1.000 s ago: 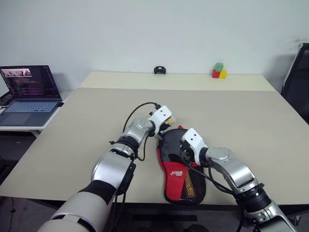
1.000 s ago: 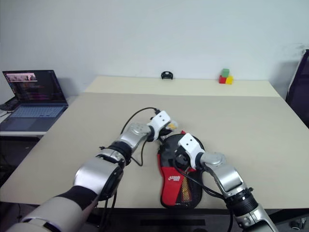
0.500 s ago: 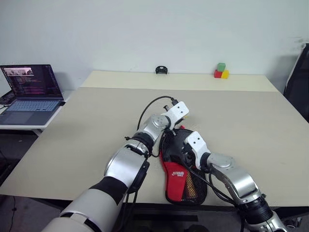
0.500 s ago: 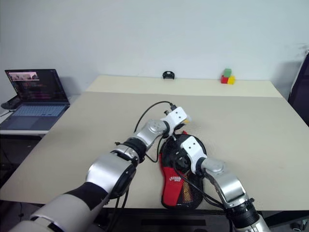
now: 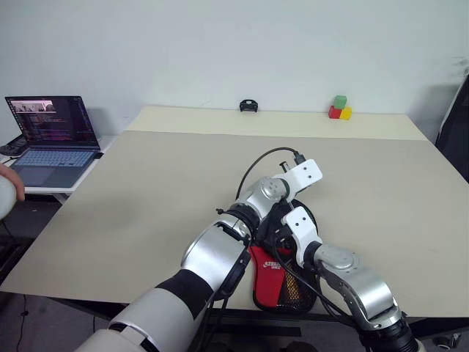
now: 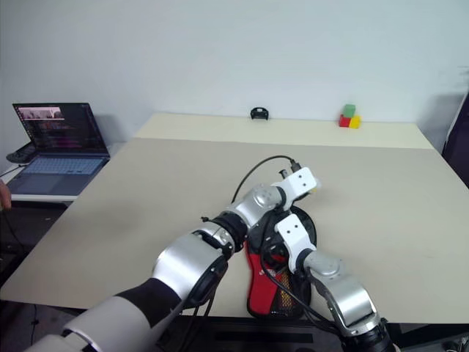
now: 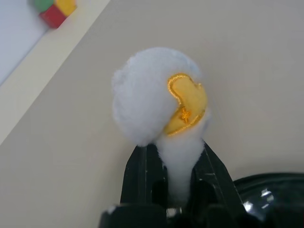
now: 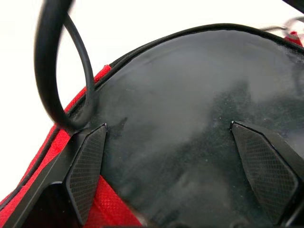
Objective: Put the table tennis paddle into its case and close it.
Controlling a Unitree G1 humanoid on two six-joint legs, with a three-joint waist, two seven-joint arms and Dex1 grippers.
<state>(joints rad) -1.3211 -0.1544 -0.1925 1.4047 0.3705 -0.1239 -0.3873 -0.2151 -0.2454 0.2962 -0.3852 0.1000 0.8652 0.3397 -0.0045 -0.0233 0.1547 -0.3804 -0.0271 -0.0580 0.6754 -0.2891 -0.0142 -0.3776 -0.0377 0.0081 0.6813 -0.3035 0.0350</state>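
Lying near the front edge of a beige table [image 5: 146, 191], the case [image 5: 275, 282] is a black pouch with a red panel and white logo toward the robot, and a mesh pocket beside the panel. In the right wrist view, the case [image 8: 190, 133] shows as a glossy black face, with red fabric along one edge.

The right gripper [image 8: 180, 166] hovers close over that black face, its two fingers spread wide apart on either side of it; whether they touch it cannot be told. A black cable loops just beside one finger.

The left gripper [image 7: 176, 178] reaches across over the far, round end of the case. Its fingers are pinched together on the stem of a fluffy white ball charm [image 7: 156, 99] with a yellow patch, held above the tabletop.

Well apart, at the table's far edge, sit small red, green and yellow blocks [image 5: 338, 108] and a small black object [image 5: 248, 106]. An open laptop [image 5: 47, 139] rests on a side desk to the left.
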